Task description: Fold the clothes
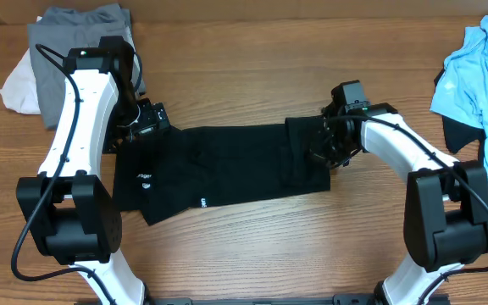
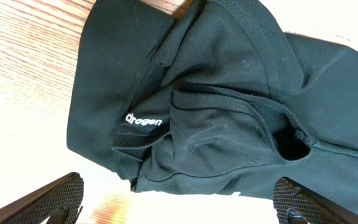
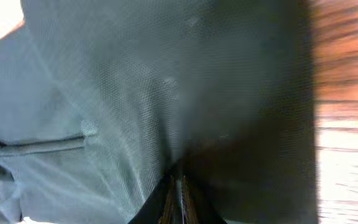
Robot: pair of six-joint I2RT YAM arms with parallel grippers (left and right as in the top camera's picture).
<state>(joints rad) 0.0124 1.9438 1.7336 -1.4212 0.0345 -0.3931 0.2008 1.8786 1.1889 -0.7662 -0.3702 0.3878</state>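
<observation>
Two ends noted: right fingers [image 3: 178,198] pinch shut on the black shirt [image 1: 227,165] lying across the desk [image 1: 252,254]; left fingers [image 1: 148,119] hang wide open, empty, over its collar end. Advise a level, straight carry.

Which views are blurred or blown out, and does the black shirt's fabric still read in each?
Overhead: sharp, evenly lit, but the black shirt is a nearly featureless dark mass. Left wrist: table bleached near white, shirt folds and white label crisp. Right wrist: too close, soft; fabric looks washed-out grey, table at right smeared.
</observation>
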